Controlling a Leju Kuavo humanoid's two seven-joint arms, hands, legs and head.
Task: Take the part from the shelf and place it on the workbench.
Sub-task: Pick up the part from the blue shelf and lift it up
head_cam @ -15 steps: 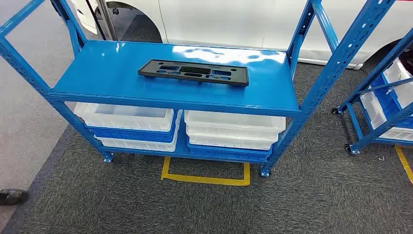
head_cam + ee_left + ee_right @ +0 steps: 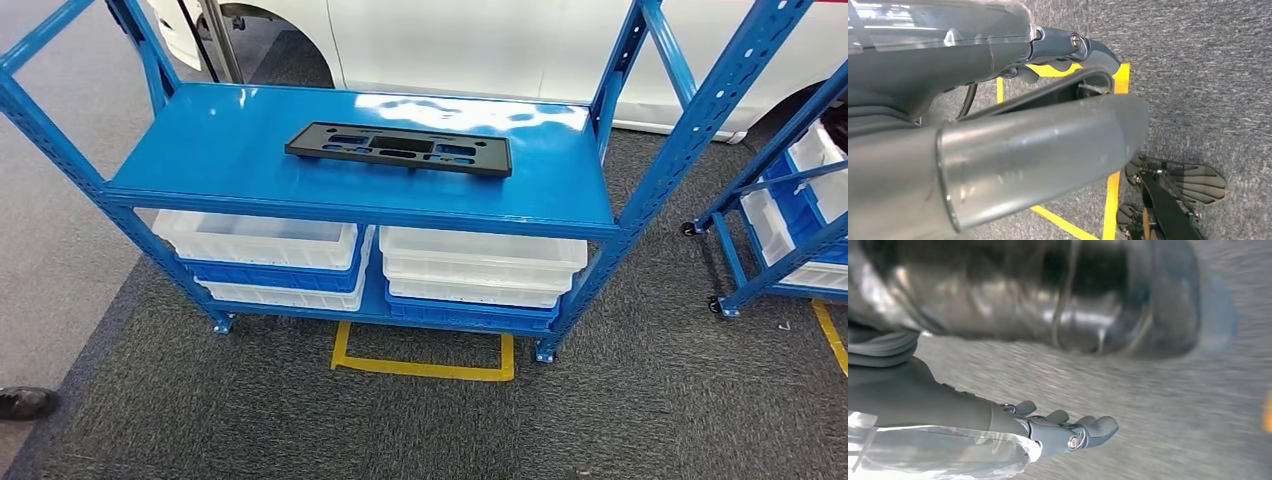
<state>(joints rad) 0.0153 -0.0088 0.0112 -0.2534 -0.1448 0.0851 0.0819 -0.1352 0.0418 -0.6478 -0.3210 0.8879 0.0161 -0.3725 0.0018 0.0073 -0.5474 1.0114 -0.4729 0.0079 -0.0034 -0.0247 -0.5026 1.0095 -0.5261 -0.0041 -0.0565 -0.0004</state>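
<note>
white and blue bins (image 2: 272,255) sit stacked beneath, on a lower shelf over grey carpet (image 2: 640,400) marked by a yellow tape outline (image 2: 420,366). a white car (image 2: 480,45) stands behind; a second blue rack (image 2: 790,200) stands right; a dark shoe (image 2: 22,402) shows left.

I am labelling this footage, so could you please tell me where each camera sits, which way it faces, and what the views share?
Head view: high on the body, facing forward and down at the blue shelf bearing the black part; none of the robot's body.
Left wrist view: behind the left hand, looking down at grey carpet and yellow tape.
Right wrist view: behind the right hand, looking down at blurred carpet.
Shared: carpet in all; yellow tape in the head and left wrist views.
</note>
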